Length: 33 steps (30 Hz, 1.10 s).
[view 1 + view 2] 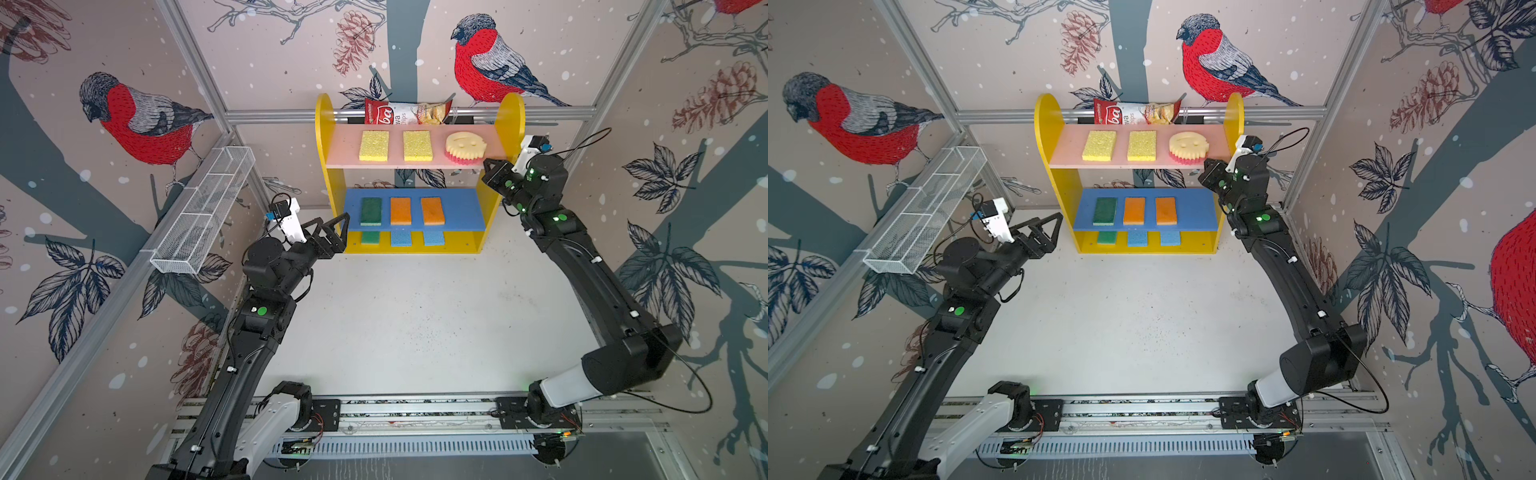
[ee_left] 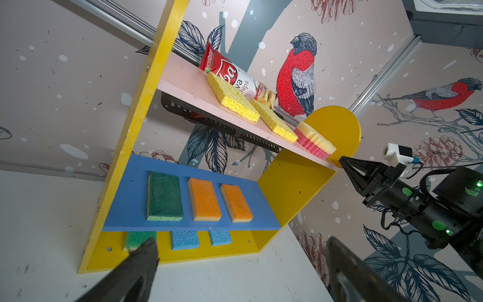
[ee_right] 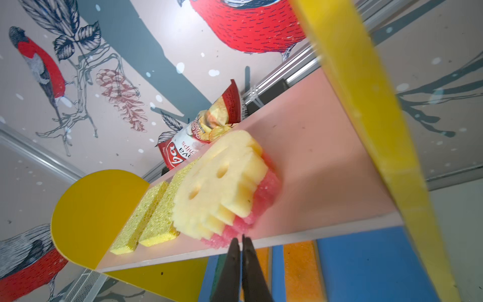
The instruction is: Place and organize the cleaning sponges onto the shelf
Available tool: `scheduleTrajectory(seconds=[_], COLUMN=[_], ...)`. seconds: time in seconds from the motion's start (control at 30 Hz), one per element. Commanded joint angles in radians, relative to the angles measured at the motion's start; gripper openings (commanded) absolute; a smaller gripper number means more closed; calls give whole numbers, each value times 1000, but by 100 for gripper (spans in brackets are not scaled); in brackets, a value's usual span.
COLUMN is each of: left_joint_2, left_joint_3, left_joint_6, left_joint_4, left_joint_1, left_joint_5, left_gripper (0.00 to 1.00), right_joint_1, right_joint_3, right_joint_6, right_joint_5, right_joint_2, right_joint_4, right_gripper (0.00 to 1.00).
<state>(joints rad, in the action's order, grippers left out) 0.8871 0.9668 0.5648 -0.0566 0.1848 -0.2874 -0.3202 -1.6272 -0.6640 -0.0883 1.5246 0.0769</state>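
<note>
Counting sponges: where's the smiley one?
In both top views the smiley sponge sits at the right end of the pink top board, right of a yellow sponge.

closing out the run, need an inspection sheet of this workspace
surface: white tabletop, speckled, carries the shelf
job's things: top board two yellow sponges, smiley sponge; middle green sponge, two orange sponges; base lower green sponge, two blue sponges
clutter: chips bag behind top board; wire basket on left wall
hands: left hand open, empty, beside shelf; right hand shut, empty, at top board's front edge
cables: black loops at both wrists
surroundings: bird wallpaper, aluminium frame
</note>
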Motion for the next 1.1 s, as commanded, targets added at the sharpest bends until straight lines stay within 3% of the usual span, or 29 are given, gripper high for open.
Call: scheduleTrajectory(seconds=[0.0,0.3,1.07], left_joint_2=[-5,3,18], left_joint_3=[-3,1,7], left_joint_6=[-14,-11,-19], left_joint_4=[-26,-27,-30], left_joint_1=[-1,-1,-1], left_joint_5=[-1,-1,-1], left_gripper=[98,98,98], right_joint_1=[2,-1,11], right_joint_3=[-12,-72,-194], right_joint_6=[-22,-36,-48], right_joint_5=[-86,-175,-180], right_joint_2=[11,57,170], right_joint_4=[-48,-45,-22], right_gripper=[0,0,0])
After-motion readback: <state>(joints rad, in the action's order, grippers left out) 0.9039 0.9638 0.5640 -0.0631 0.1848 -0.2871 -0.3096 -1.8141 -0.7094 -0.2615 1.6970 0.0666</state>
